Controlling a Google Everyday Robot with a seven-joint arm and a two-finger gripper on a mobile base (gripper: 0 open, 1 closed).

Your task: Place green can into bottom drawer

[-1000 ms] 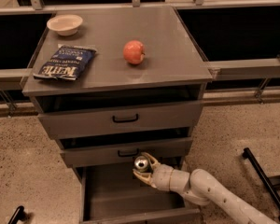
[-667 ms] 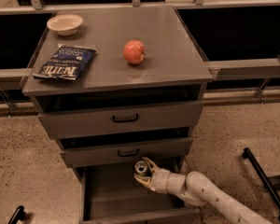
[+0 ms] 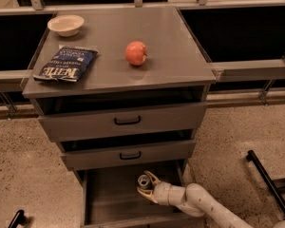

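- The green can (image 3: 143, 179) sits gripped in my hand (image 3: 146, 183), inside the open bottom drawer (image 3: 109, 201), towards its right wall.
- If I let go with the can tilted, I expect it topples and rolls.
- Withdrawing carelessly could knock the middle drawer (image 3: 128, 155) just above the bottom drawer.

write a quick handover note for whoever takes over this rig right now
Gripper: low inside the open bottom drawer, shut on the green can.
Green can: held in the gripper, a little right of the drawer's middle. I cannot tell whether it touches the drawer floor.
Done: the drawer is open and the can is inside its space.
Left: set the can down, open the fingers, draw the arm out.
Not part of the job: the apple, chip bag and bowl on the cabinet top.
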